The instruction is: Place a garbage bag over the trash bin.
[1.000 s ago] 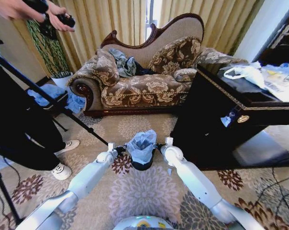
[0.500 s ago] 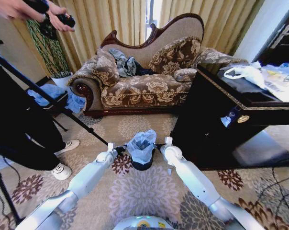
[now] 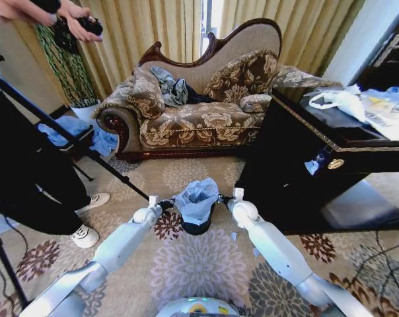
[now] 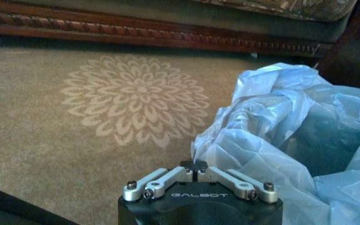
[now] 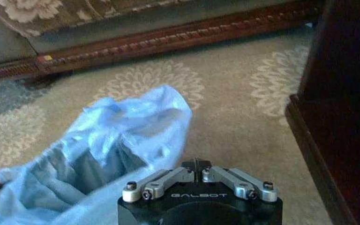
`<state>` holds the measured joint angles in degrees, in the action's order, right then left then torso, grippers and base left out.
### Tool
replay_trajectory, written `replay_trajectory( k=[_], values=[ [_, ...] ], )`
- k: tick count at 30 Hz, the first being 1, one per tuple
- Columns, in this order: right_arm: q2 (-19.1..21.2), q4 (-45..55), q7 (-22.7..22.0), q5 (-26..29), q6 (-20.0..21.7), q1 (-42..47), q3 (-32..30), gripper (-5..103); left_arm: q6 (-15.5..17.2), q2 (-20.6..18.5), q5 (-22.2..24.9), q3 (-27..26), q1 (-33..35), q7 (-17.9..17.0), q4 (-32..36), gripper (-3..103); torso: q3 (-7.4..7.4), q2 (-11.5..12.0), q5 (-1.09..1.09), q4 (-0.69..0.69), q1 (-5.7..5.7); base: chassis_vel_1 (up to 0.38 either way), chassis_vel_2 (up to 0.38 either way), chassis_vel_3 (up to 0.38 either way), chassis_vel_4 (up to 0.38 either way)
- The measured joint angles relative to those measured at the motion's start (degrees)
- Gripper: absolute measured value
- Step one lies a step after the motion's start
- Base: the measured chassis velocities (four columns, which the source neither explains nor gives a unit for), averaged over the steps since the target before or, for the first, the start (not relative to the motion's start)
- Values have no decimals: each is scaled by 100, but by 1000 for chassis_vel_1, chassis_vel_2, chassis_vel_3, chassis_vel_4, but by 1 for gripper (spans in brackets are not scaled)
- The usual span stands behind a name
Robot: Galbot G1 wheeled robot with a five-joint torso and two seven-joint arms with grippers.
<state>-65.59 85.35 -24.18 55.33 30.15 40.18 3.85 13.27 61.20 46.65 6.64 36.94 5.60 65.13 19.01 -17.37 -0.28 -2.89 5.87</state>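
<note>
One garbage bag sits over one trash bin on the carpet before one sofa. Two grippers, left gripper and right gripper, have fingers pressed together at the bag's sides.

The one word I can read here is "GALBOT", in pale capitals on the black housing of the left gripper, just behind its linkages. The same "GALBOT" mark sits on the black body of the right gripper. Nothing else in the room carries lettering I can make out.
</note>
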Motion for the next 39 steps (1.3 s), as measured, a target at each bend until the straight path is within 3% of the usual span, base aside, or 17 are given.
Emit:
replay_trajectory(
  k=[9,12,14,15,17,21,23,27,30,32,36,39],
  values=[
    [136,307,-25,205,32,190,-87,-3,1,23,0,39,-51,-1,-30,0,0,0,0,0,0,0,0,0,0],
    [97,466,-205,562,126,166,-80,14,4,36,0,45,-56,-2,-34,0,0,0,-1,0,0,0,0,0,0],
    [75,495,-245,630,150,161,-72,14,4,38,1,46,-58,-2,-35,0,0,0,0,0,0,0,0,0,0],
    [37,530,-303,717,176,153,-46,25,5,38,0,47,-59,-3,-39,0,0,0,-1,0,0,0,0,0,0],
    [-11,529,-347,744,182,135,-13,30,5,37,1,47,-59,-3,-40,0,0,0,-1,0,0,0,0,0,0],
    [-170,288,-369,585,126,38,29,46,5,24,1,47,-52,-3,-38,0,0,0,0,1,0,0,0,0,0],
    [-183,256,-361,552,109,25,32,46,6,22,1,47,-50,-3,-38,0,0,0,0,1,0,0,0,0,0],
    [-223,142,-343,475,63,-49,73,68,6,29,-1,46,-48,1,-36,0,0,0,-1,0,0,0,0,0,0],
    [-261,94,-343,456,46,-75,112,73,5,43,-3,45,-46,3,-36,0,0,0,-1,-1,0,0,0,0,0],
    [-339,11,-353,380,-23,-99,162,86,4,55,-5,43,-41,4,-39,0,0,0,-1,0,0,0,0,0,0],
    [-486,-117,-399,209,-191,-137,240,79,3,64,-8,43,-35,5,-45,0,0,0,0,0,0,0,0,0,0],
    [-538,-177,-406,127,-262,-176,272,63,2,62,-9,42,-33,5,-42,0,0,0,0,0,0,0,0,0,0]
  ],
)
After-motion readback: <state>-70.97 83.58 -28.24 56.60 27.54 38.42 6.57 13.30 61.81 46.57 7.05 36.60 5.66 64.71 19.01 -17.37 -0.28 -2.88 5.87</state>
